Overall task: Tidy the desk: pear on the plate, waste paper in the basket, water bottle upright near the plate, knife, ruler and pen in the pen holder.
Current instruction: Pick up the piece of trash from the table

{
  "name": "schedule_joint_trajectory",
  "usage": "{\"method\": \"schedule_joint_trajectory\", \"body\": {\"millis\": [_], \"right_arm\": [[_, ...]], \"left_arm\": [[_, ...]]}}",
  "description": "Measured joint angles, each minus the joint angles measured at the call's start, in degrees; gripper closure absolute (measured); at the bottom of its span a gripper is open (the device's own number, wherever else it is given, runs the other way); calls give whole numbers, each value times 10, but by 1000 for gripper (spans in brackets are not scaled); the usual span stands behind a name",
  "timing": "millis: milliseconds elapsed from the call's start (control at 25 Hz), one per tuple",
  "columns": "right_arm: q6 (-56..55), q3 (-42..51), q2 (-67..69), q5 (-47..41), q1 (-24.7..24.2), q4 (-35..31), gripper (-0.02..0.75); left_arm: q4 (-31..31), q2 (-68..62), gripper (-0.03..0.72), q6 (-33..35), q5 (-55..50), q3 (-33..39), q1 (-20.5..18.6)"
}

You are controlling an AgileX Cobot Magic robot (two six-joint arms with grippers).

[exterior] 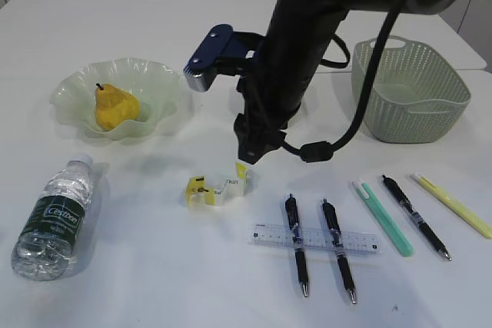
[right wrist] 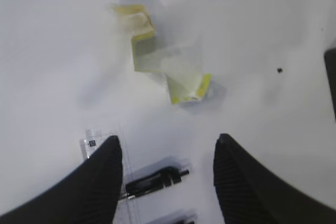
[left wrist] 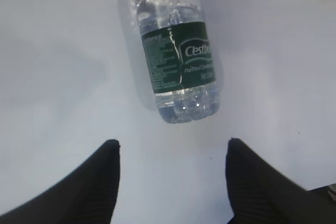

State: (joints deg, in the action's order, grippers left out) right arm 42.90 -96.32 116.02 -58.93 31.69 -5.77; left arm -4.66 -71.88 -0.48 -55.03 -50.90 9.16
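The yellow pear point(exterior: 115, 107) rests on the wavy green glass plate point(exterior: 157, 74). A water bottle point(exterior: 58, 217) lies on its side at the front left. In the left wrist view the bottle point(left wrist: 181, 51) has its base toward my open left gripper point(left wrist: 173, 141), which is apart from it. My right gripper point(exterior: 252, 150) hangs open just above the crumpled yellow-and-white waste paper point(exterior: 219, 187); the right wrist view shows that paper point(right wrist: 163, 61) ahead of the gripper point(right wrist: 168, 137). A clear ruler point(exterior: 315, 240) lies across two black pens point(exterior: 298, 247). A green knife point(exterior: 382, 217) lies to their right. The pen holder is out of view.
The pale green basket point(exterior: 407, 90) stands at the back right. Another black pen point(exterior: 415, 217) and a yellow pen point(exterior: 453, 205) lie at the front right. The right arm's dark bulk and cable hang over the table's middle.
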Motion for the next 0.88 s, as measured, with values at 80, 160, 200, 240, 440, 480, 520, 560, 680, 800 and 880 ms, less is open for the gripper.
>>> {"method": "schedule_joint_trajectory", "body": {"millis": [80,160,200,240,440,480,520,560,680,800,880], "right_arm": [[17,0,9,13,16,-1,327],[27,0,14,30,30,-2,328],[28,0,16,37,35,-2,328],[30,0,22,41,40,-6,328],[31,0,41,40,43,-15,328],[32,0,44,40,43,-15,328],[32,0,44,41,43,-15,328],[32,0,44,43,43,-15,328],[32,-1,45,51,43,-15,328],[33,-1,56,53,43,-15,328],[34,-2,65,53,43,-15,329]], "left_arm": [[0,23,241,0,-2,0,0],[0,44,241,0,-7,0,0],[0,54,241,0,-9,0,0],[0,62,241,0,-11,0,0],[2,73,241,0,-29,1,0],[2,73,241,0,-32,1,0],[3,73,241,0,-33,1,0],[3,73,241,0,-33,1,0],[6,73,241,0,-34,1,0],[8,73,241,0,-31,1,0],[9,73,241,0,-30,1,0]]}}
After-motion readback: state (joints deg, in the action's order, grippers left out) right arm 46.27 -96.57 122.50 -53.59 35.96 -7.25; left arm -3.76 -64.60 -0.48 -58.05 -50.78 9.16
